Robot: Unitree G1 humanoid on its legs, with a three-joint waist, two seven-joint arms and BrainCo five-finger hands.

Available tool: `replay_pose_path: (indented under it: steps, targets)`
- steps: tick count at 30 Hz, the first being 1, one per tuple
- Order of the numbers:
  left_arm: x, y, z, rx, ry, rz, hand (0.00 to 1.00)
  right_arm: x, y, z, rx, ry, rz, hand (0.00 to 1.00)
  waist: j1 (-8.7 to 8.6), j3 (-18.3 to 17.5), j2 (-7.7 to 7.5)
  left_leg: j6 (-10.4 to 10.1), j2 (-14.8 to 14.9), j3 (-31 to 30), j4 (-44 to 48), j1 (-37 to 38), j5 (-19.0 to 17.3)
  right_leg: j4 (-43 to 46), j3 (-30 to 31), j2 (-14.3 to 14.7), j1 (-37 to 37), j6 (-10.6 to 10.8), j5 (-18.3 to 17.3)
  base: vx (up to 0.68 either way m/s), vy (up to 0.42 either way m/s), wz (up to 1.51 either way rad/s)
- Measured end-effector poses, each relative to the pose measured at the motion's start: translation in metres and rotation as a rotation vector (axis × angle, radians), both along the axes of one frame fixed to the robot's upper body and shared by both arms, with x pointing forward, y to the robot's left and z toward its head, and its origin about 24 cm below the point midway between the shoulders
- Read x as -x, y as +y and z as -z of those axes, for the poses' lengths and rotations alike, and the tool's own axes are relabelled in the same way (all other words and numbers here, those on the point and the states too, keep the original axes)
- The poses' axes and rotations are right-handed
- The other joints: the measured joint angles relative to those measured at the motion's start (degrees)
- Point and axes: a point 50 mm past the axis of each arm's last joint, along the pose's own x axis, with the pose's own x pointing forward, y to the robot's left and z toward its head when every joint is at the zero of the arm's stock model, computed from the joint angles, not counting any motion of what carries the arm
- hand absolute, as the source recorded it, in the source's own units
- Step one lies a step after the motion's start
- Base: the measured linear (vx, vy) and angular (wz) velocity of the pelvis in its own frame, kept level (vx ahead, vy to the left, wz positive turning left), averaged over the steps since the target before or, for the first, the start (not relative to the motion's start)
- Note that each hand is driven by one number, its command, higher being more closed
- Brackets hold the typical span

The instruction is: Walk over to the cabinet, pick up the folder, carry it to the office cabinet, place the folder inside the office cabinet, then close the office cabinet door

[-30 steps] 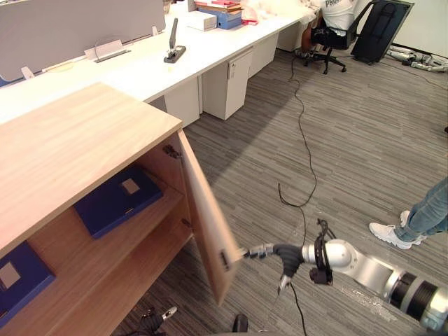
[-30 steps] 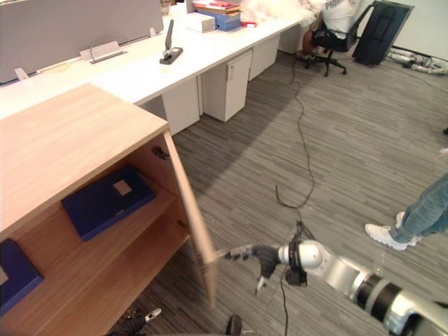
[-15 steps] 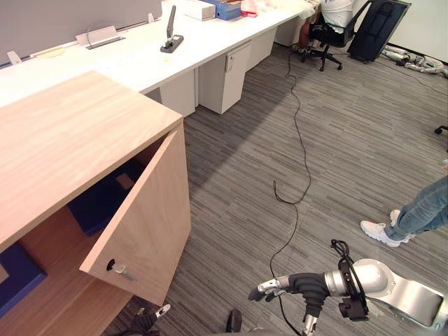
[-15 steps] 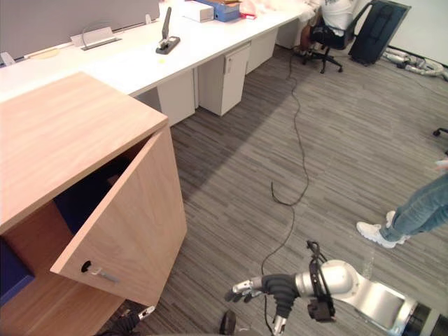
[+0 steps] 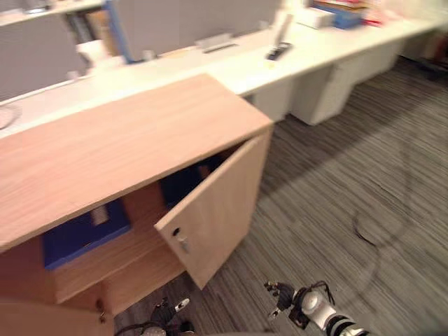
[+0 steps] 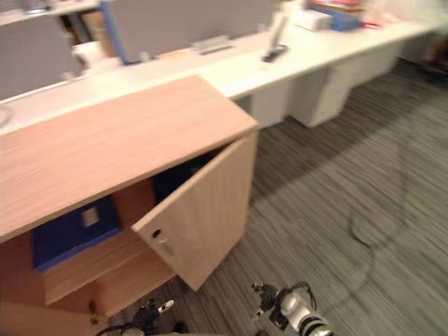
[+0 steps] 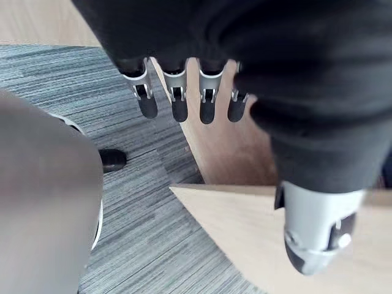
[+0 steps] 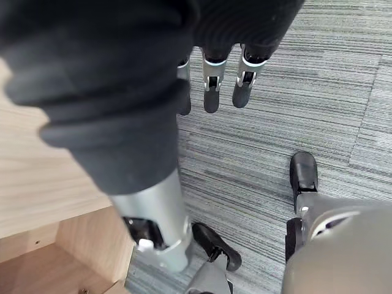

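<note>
the whole view has swung since the earlier frames, so the light wooden office cabinet (image 5: pixel 126 133) now sits in the middle. the right hand (image 5: pixel 280 301) has come away from the cabinet's wooden door (image 5: pixel 217 210), which has gone from wide open to partly shut and stands ajar. that hand hangs low over the grey striped carpet floor (image 5: pixel 350 161), below and to the right of the door's free edge and well apart from it. in its wrist view its fingers (image 8: pixel 211 92) run out straight and loose, holding nothing. the left hand (image 7: pixel 177 101) hangs low in front of the cabinet, fingers likewise straight and empty, with a wooden panel edge just past them. up and away from the left hand, a flat blue folder with a pale label (image 5: pixel 84 234) lies on the shelf in the cabinet's open part. a second dark blue folder (image 5: pixel 183 185) lies farther toward the right hand's side, half hidden behind the door. a small metal lock (image 5: pixel 180 241) sits near the door's free edge. beyond the cabinet, far from both hands, runs a long white bench (image 5: pixel 210 66).
</note>
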Motion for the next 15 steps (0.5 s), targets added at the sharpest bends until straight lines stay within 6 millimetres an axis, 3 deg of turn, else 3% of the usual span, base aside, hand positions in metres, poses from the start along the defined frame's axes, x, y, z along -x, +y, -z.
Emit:
replay_pose_path:
  steps: [3, 4, 6, 7, 9, 11, 12, 13, 15]
  targets:
    - [-0.003, 0.0, -0.002, -0.008, -0.011, 0.021, 0.0, 0.026, -0.016, 0.008, 0.045, 0.041, 0.211, 0.0, 0.43, 0.29, -0.74, 1.13, -5.11, -8.82, 0.3, -0.05, 0.62, 9.27, -8.44, -7.29, 3.41, 3.07, -4.48, 0.17, 0.23, 1.68]
    - [-0.003, 0.0, -0.002, -0.012, -0.01, 0.032, 0.0, 0.033, -0.022, 0.009, 0.059, 0.047, 0.28, 0.0, 0.71, 0.32, -0.72, 1.81, -7.04, -11.86, 0.6, -0.22, 0.72, 12.51, -8.61, -9.69, 4.6, 2.43, -5.37, 0.2, 0.291, 1.79]
    - [-0.004, 0.003, -0.002, -0.025, -0.011, 0.049, 0.0, 0.039, -0.023, 0.011, 0.057, 0.053, 0.375, 0.0, 0.56, 0.44, -0.91, 3.36, -9.14, -16.05, 1.06, -0.18, 0.63, 18.57, 0.45, -12.25, 3.61, 0.0, -6.81, 0.14, 0.229, 1.34]
    - [-0.008, 0.008, -0.005, -0.045, -0.028, 0.071, 0.0, 0.042, -0.018, 0.013, 0.039, 0.056, 0.422, 0.0, 0.6, 0.61, -1.17, 3.75, -9.61, -18.97, 1.09, -0.3, 0.68, 20.26, 13.16, -10.82, 1.88, -1.27, -10.8, 0.05, 0.109, 0.96]
    - [-0.009, 0.016, -0.007, -0.072, -0.031, 0.08, 0.0, 0.042, -0.013, 0.014, 0.004, 0.048, 0.496, 0.0, 0.41, 0.95, -1.59, 3.7, -9.69, -23.23, 1.39, -1.4, 1.06, 19.98, 29.58, -6.07, -0.41, -0.06, -14.67, 0.02, 0.006, 1.14]
    - [-0.008, 0.022, -0.007, -0.087, -0.026, 0.078, 0.0, 0.046, -0.011, 0.015, -0.038, 0.041, 0.605, 0.0, -0.58, 1.14, -2.38, 2.85, -10.7, -29.18, 1.87, -4.27, 1.56, 17.6, 41.35, -2.19, -2.74, 0.64, -15.76, -0.02, -0.116, 1.44]
    - [-0.009, 0.024, -0.007, -0.093, -0.027, 0.078, 0.0, 0.047, -0.01, 0.015, -0.049, 0.041, 0.638, 0.0, -0.74, 1.25, -3.17, 2.48, -11.34, -30.58, 1.79, -4.9, 1.85, 16.6, 43.07, -1.92, -3.02, 0.8, -15.65, -0.07, -0.184, 1.51]
    - [-0.009, 0.029, -0.008, -0.105, -0.028, 0.074, 0.0, 0.052, -0.009, 0.016, -0.071, 0.049, 0.703, 0.0, -1.11, 0.99, -4.83, 1.43, -12.61, -33.16, 0.23, -5.81, 2.83, 15.21, 43.63, -2.63, -3.17, 2.46, -18.21, -0.08, -0.24, 1.35]
    - [-0.007, 0.025, -0.007, -0.086, -0.023, 0.046, 0.0, 0.059, -0.015, 0.017, -0.085, 0.052, 0.807, 0.0, -1.15, 0.37, -3.34, 0.48, -10.79, -34.87, -3.06, -6.1, 4.48, 14.52, 39.99, -1.29, -3.09, 1.76, -18.85, -0.06, -0.247, 1.05]
